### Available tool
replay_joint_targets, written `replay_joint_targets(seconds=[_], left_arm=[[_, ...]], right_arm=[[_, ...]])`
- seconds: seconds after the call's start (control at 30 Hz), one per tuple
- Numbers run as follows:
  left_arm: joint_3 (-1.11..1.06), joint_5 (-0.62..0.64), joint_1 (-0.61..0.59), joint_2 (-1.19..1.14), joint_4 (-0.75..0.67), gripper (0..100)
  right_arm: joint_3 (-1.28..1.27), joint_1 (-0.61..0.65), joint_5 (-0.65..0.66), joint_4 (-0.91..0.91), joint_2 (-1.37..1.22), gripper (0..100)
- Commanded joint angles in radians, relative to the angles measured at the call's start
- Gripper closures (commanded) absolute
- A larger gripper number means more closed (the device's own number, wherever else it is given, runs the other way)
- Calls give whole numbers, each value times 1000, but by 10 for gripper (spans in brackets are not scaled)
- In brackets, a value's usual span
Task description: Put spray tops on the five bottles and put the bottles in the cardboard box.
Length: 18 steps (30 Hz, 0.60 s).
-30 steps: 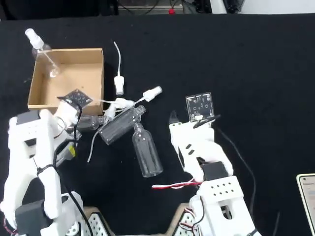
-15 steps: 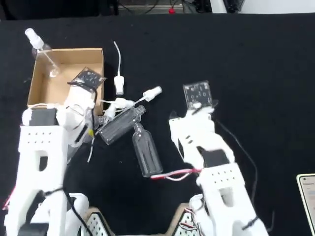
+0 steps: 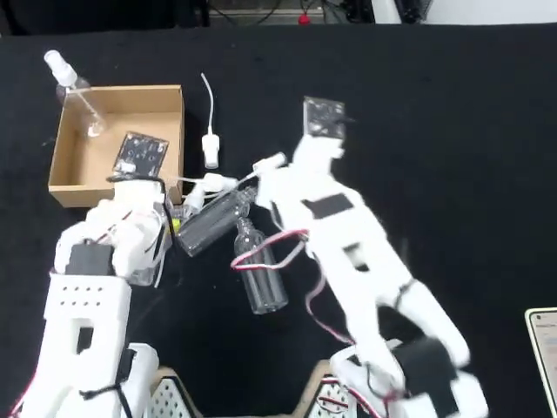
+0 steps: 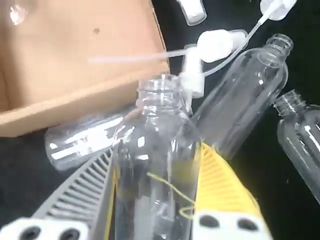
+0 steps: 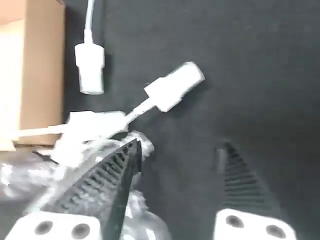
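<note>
My left gripper point(image 4: 155, 150) is shut on a clear, capless bottle point(image 4: 152, 165), held just in front of the cardboard box point(image 4: 75, 50). A second capless bottle point(image 4: 85, 142) lies against the box wall. Two more lie to the right point(image 3: 213, 218) point(image 3: 259, 270). My right gripper point(image 5: 180, 147) is open above the table, with a white spray top point(image 5: 172, 87) just beyond its tips. Other spray tops point(image 3: 210, 148) point(image 3: 218, 183) lie nearby. One capped bottle point(image 3: 63, 71) leans on the box's far corner.
The box point(image 3: 117, 144) sits at the table's far left. Long thin tubes trail from the spray tops toward it. Black cloth stretches open to the right of the right arm. A white object point(image 3: 544, 335) sits at the right edge.
My right arm has stretched forward and left, from just right of the bottles to the spray tops. My left arm has shifted slightly right with the bottle.
</note>
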<state>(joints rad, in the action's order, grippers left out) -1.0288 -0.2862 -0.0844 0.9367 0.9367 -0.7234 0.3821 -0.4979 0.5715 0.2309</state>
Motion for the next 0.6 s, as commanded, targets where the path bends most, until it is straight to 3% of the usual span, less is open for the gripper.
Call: replay_joint_targets(seconds=[0.0, 0.2, 0.57], left_arm=[[-59, 58, 15, 140, -28, 905], [-165, 61, 15, 364, -25, 905], [-294, 61, 15, 686, 6, 905]], right_arm=[[170, 29, -155, 5, -85, 713], [298, 25, -371, 5, -269, 709], [458, -46, -399, 5, -499, 711]])
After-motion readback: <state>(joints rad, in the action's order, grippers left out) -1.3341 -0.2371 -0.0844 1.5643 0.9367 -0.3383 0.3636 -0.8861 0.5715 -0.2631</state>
